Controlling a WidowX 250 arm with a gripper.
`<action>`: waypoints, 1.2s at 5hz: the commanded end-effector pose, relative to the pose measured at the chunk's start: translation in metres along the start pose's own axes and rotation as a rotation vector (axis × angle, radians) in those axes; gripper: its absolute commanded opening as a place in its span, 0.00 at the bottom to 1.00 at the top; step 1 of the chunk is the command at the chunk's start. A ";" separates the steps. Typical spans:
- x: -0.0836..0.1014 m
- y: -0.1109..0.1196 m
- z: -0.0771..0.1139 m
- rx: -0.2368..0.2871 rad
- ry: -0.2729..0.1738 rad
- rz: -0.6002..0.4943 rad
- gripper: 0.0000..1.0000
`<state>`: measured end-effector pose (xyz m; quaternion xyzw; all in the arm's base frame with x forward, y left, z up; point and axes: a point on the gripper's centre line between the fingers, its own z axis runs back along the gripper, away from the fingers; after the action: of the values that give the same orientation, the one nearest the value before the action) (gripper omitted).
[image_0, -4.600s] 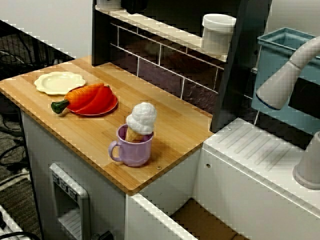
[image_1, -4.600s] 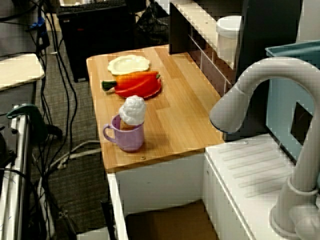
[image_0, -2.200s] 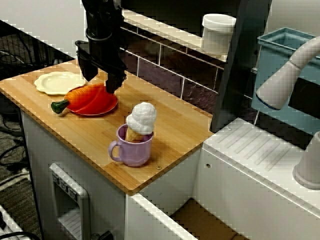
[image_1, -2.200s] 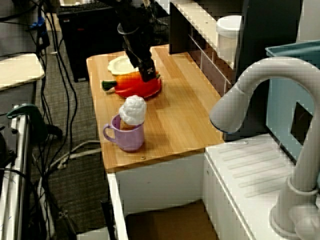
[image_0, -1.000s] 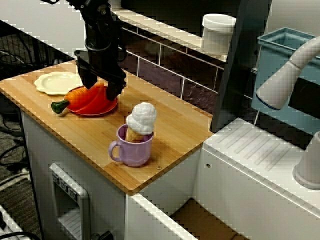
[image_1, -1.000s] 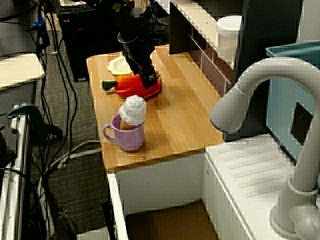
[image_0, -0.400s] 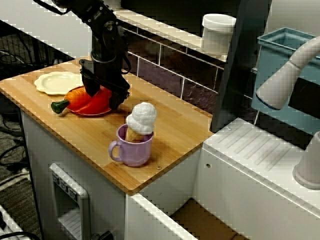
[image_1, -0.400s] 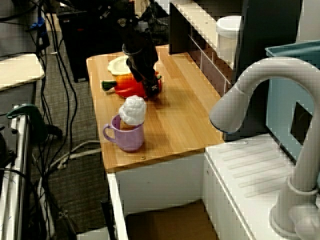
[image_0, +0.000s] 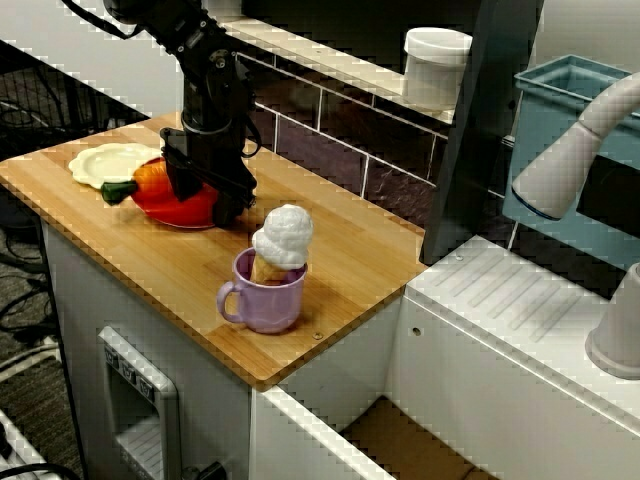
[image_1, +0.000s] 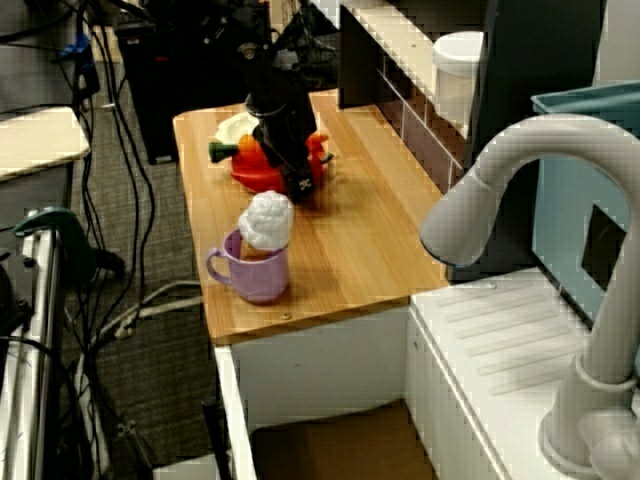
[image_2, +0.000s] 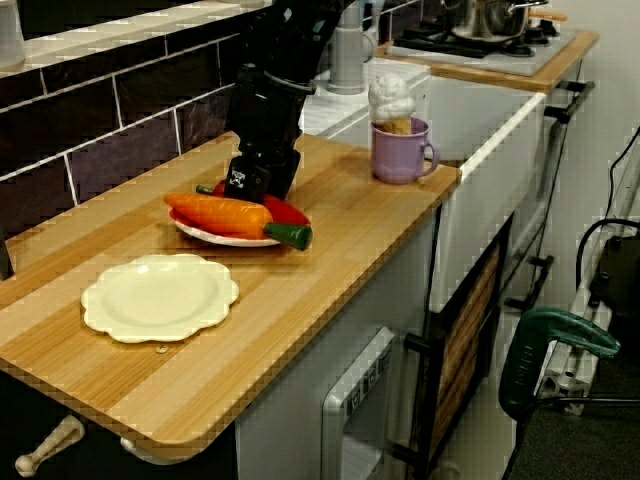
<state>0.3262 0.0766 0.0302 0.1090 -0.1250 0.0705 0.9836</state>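
Down low, gripper upright at red plate

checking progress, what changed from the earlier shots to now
The arm came in and lowered its jaws onto the red pepper on the mug side of the red plate. The plate and its carrot swung round, the green end now nearer the cream plate. Whether the jaws grip the pepper is unclear. The purple mug, its ice cream cone and the cream plate stayed put.
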 end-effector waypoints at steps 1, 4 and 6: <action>0.005 0.011 0.008 0.001 -0.010 0.002 0.00; 0.036 0.034 0.056 -0.132 0.041 0.080 0.00; 0.038 0.071 0.081 -0.100 0.010 -0.054 0.00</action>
<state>0.3330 0.1243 0.1069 0.0475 -0.0897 0.0413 0.9940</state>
